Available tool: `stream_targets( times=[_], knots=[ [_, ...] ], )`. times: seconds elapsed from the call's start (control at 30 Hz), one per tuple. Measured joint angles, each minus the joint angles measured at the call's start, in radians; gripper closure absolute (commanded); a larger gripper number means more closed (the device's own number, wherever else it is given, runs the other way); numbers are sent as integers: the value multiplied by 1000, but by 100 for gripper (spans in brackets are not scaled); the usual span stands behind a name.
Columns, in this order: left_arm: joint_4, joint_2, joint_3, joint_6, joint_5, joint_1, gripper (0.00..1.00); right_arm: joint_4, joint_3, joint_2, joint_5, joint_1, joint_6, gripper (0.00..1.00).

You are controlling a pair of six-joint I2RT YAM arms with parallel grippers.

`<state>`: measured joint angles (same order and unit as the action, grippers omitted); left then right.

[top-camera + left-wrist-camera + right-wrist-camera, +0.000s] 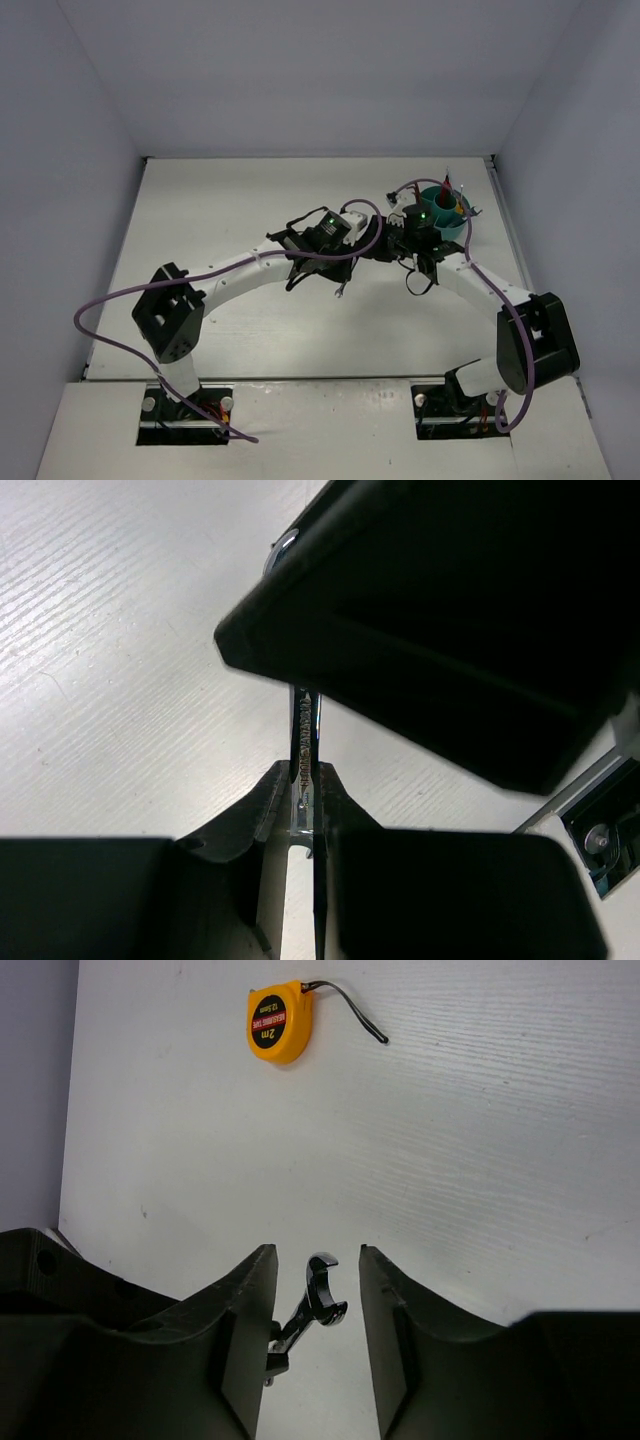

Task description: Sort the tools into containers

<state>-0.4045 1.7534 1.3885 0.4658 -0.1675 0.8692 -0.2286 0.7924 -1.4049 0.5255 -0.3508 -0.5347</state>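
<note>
Left gripper (305,780) clamps flat chrome wrench (303,730); forked end between matte black jaws of right gripper (316,1260), parted.

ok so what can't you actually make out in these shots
Top view: the tools in the teal cup are too small to name, and the right arm partly covers it.
Left wrist view: the upper end of the silver wrench is hidden behind a dark body, probably the right gripper.
Right wrist view: the wrench's handle, below its open end, is hidden by the left gripper.
</note>
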Motion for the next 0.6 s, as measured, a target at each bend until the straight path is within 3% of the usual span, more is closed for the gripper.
stream_targets(
  times=[0.1,0.23,0.33,0.37,0.47,0.6],
  knots=[
    [5,-13,-12,3,-6,0,100,-2,3,-5,1,-3,7,79],
    [11,-17,-12,9,-13,0,100,-4,3,-7,5,-5,9,100],
    [16,-18,-13,14,-20,1,99,-18,10,-7,14,-8,5,100],
    [17,-19,-12,14,-21,1,96,-21,13,-7,10,-11,13,100],
    [16,-26,-12,19,-14,0,74,-21,14,-7,-2,-9,28,100],
    [14,-31,-12,26,-8,-7,56,-11,18,3,-18,15,43,100]
  ],
)
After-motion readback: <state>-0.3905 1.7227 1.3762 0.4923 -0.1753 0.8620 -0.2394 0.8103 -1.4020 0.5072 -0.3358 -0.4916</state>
